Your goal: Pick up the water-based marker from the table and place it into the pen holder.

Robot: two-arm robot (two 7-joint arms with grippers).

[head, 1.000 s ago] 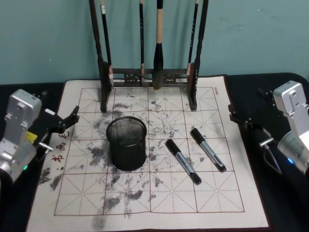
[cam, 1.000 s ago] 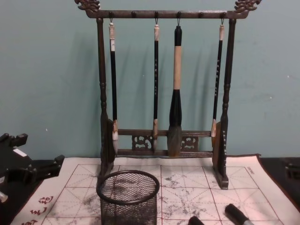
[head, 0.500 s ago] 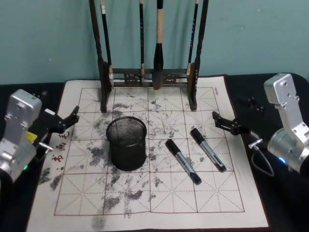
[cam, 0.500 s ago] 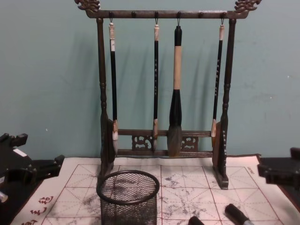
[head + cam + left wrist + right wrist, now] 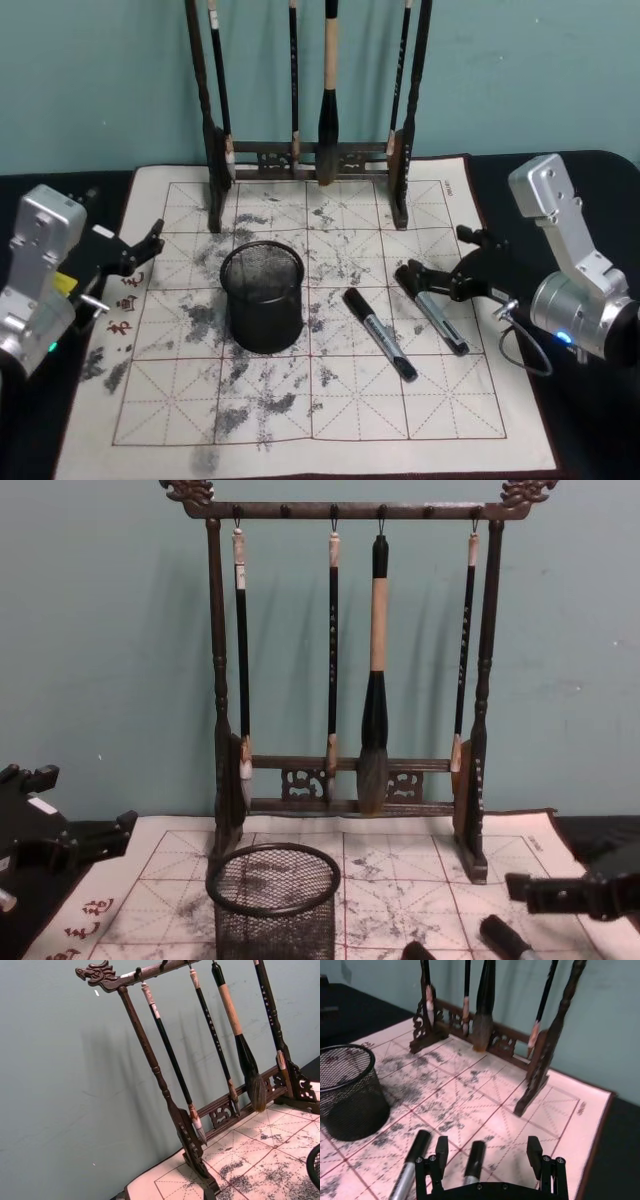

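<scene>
Now the approach step. Table (image 5: 330, 420) carries the pen holder (image 5: 262, 300) left of centre. Left gripper (image 5: 140, 255) parked at the left edge, fingers spread. Right gripper (image 5: 487, 1155) released, straddling the cap end of the marker (image 5: 440, 322); second marker (image 5: 380, 335) lies beside. Next, probably: lower, clamp.

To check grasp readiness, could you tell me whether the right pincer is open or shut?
Open: the right pincer has its fingers wide apart, a marker showing between them.

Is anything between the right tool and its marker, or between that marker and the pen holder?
Nothing visible stands between the open right tool and its marker. A second marker lies flat between that marker and the pen holder; lifting should clear it.
</scene>
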